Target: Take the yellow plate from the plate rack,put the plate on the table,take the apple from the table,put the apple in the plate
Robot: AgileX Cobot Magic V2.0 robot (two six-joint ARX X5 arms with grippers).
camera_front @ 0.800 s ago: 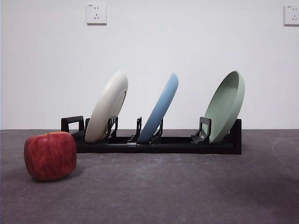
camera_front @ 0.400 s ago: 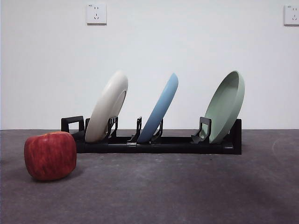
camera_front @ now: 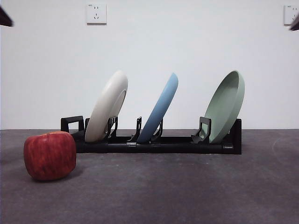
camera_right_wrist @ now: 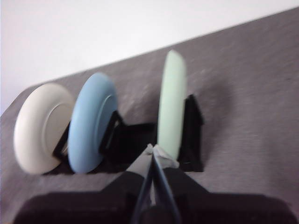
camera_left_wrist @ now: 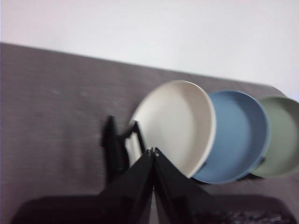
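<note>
The yellow plate (camera_front: 108,106) leans in the leftmost slot of the black plate rack (camera_front: 159,142); it also shows in the left wrist view (camera_left_wrist: 180,123) and the right wrist view (camera_right_wrist: 39,126). The red apple (camera_front: 50,155) sits on the table (camera_front: 177,186) at the front left of the rack. My left gripper (camera_left_wrist: 153,151) is shut and empty, above and short of the yellow plate. My right gripper (camera_right_wrist: 150,150) is shut and empty, above the rack's green-plate end. In the front view both arms show only as dark tips at the top corners.
A light blue plate (camera_front: 161,109) leans in the rack's middle slot and a pale green plate (camera_front: 226,106) in its right end. A white wall with two sockets stands behind the rack.
Dark arm tips have come into the front view's top left and top right corners. The plates, rack and apple have not moved.
</note>
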